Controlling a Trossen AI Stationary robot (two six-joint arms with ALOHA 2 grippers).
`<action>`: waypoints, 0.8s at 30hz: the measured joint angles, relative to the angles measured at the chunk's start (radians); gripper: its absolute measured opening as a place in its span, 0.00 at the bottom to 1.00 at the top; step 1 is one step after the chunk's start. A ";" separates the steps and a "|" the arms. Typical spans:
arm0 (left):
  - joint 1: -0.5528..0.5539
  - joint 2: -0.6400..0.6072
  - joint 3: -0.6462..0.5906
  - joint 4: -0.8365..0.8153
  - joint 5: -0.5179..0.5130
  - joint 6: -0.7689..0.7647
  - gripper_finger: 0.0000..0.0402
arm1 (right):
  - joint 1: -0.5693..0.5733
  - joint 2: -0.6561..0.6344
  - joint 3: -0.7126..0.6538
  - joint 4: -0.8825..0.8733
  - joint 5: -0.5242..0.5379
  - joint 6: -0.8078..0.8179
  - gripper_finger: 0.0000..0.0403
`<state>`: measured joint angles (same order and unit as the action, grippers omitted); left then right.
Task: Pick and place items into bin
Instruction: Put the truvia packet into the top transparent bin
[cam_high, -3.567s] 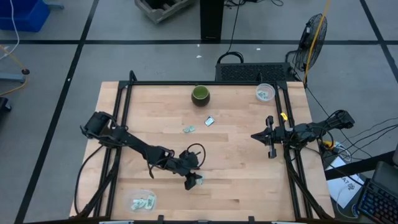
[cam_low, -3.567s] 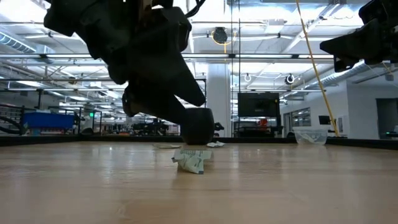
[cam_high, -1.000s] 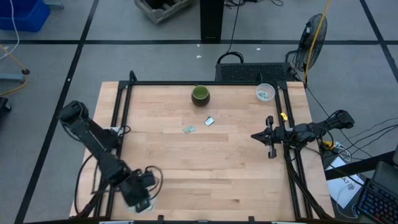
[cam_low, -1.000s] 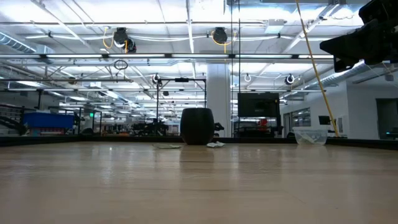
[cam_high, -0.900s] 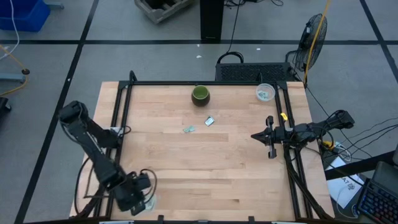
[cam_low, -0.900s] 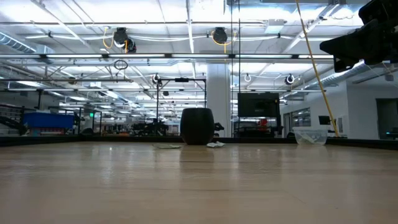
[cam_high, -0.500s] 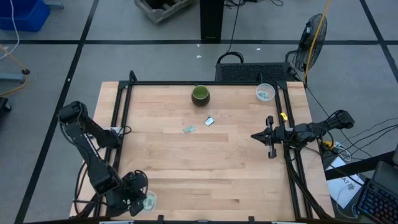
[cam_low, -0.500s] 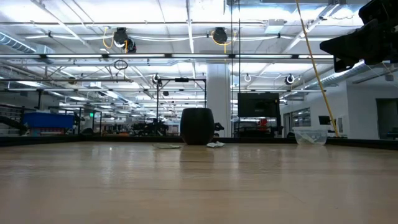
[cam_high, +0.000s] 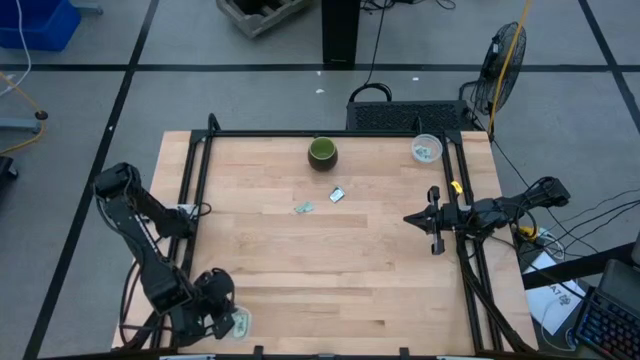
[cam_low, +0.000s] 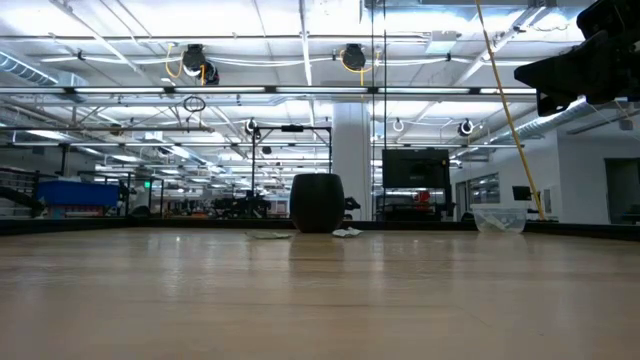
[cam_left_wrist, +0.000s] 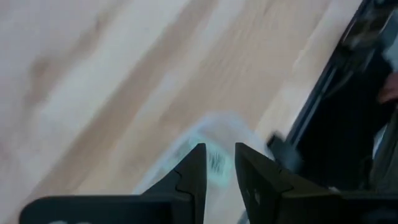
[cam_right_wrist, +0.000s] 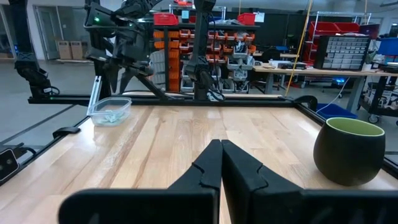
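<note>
Packets (cam_high: 304, 208) are the job here, and two of them lie loose mid-counter, the first near the dark green bowl (cam_high: 322, 152), the second packet (cam_high: 337, 194) just beside it, closer to the bowl. The left gripper (cam_high: 225, 322) hangs over the near-left corner of the counter (cam_high: 380, 260), right above the clear bin (cam_high: 238, 322) that sits there. In the left wrist view its fingers (cam_left_wrist: 194, 171) stand a little apart with nothing between them — released — and a pale green-and-white item (cam_left_wrist: 214, 160) shows blurred in the clear bin below. The right gripper (cam_high: 436, 219) waits at the right edge of the counter, fingers pressed together and empty, as its own wrist view shows. A second clear container (cam_high: 426, 149) with some pale contents sits at the far-right corner.

My reading is that a drop has just been made and the two loose packets remain to be fetched. Risks from here: the bin is light and thin-walled and sits close to the counter's edge, so a finger catching its rim on the way up could tip it or nudge it off. The remaining packets are flat against the wood — fingers coming down too shallow may slide over the wrapper and come up with nothing, and the bowl close by could be knocked on the approach.
</note>
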<state>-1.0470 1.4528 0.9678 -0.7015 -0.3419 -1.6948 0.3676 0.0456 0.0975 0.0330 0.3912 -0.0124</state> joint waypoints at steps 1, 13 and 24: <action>0.000 0.000 0.000 0.001 -0.039 0.014 0.22 | 0.000 0.000 0.000 0.000 0.000 0.000 0.00; 0.080 0.000 0.000 0.069 -0.701 0.327 0.22 | 0.000 0.000 0.000 0.000 0.000 0.000 0.00; 0.363 0.000 0.000 0.534 -0.967 0.932 0.22 | 0.000 0.000 0.000 0.000 0.000 0.000 0.00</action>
<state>-0.6837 1.4528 0.9680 -0.1675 -1.3087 -0.7626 0.3675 0.0456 0.0975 0.0334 0.3912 -0.0120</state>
